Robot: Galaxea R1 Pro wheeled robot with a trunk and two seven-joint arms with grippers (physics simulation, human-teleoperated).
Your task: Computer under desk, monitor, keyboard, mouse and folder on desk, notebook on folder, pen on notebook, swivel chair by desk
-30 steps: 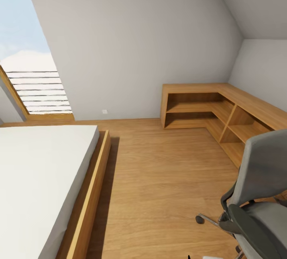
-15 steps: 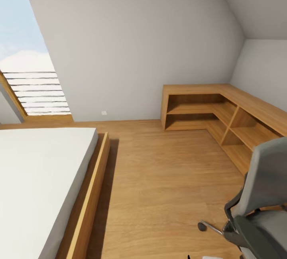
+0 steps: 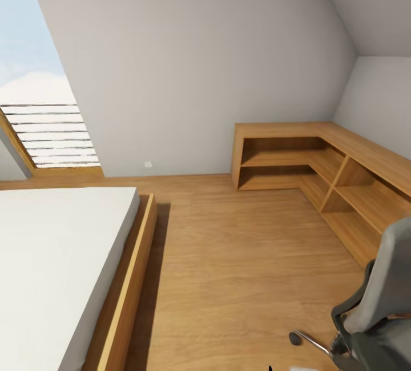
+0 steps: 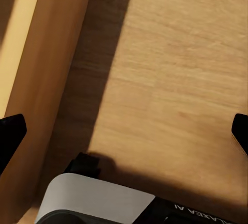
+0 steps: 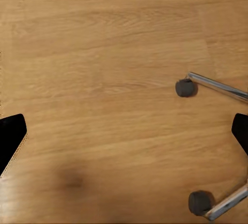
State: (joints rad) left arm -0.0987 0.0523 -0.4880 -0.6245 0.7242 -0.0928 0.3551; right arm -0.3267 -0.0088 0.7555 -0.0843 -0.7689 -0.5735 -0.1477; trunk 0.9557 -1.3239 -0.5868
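Swivel chair [image 3: 381, 308], grey back, two chrome legs w/ black casters, stands near the L-shaped wood shelf unit [image 3: 319, 171]. Bed [image 3: 63, 268], white mattress, well apart from chair, across bare wood floor [image 3: 240, 268]. Window [image 3: 40, 114] behind bed.

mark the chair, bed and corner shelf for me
chair [image 3: 394, 268], head view, grey backrest
bed [image 3: 51, 257], head view, white mattress top
shelf [image 3: 285, 130], head view, wooden top board
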